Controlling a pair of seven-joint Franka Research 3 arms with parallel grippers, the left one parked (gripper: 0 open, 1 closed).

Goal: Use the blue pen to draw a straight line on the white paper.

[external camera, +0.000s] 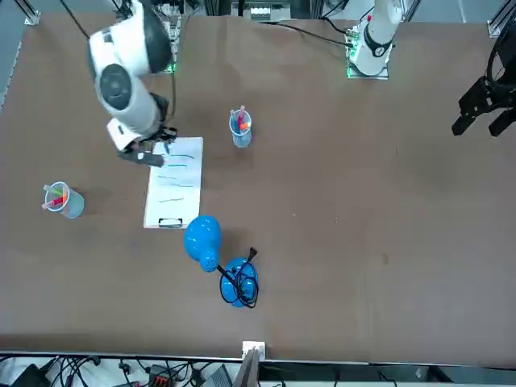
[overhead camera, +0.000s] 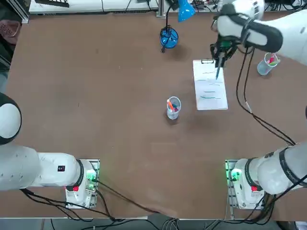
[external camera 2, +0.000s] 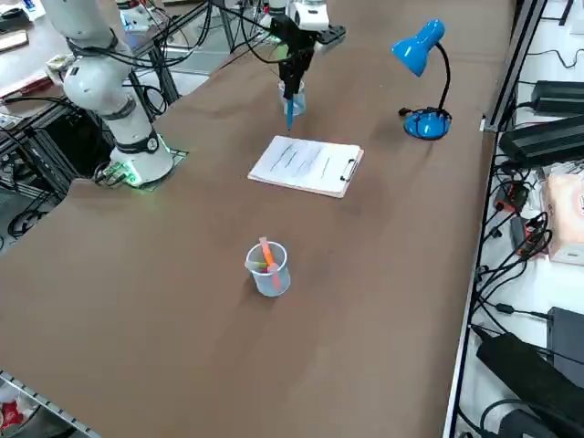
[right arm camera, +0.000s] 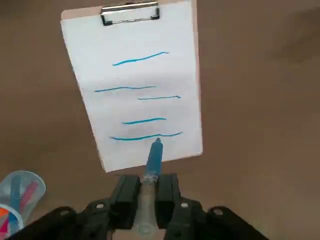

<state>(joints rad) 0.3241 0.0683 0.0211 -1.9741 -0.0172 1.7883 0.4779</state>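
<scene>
While the blue pen hovers over the marked paper, the right jaws are clamped on it, a metal clip on the paper's edge, the desk beneath

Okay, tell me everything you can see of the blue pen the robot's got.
The blue pen looks like plastic: a bright blue tapering front with a rounded tip, and a paler, translucent rear. The right claw grips it by that pale part, tip pointing downward. It hangs over the clipboard side of the table, touched only by the claw.
</scene>
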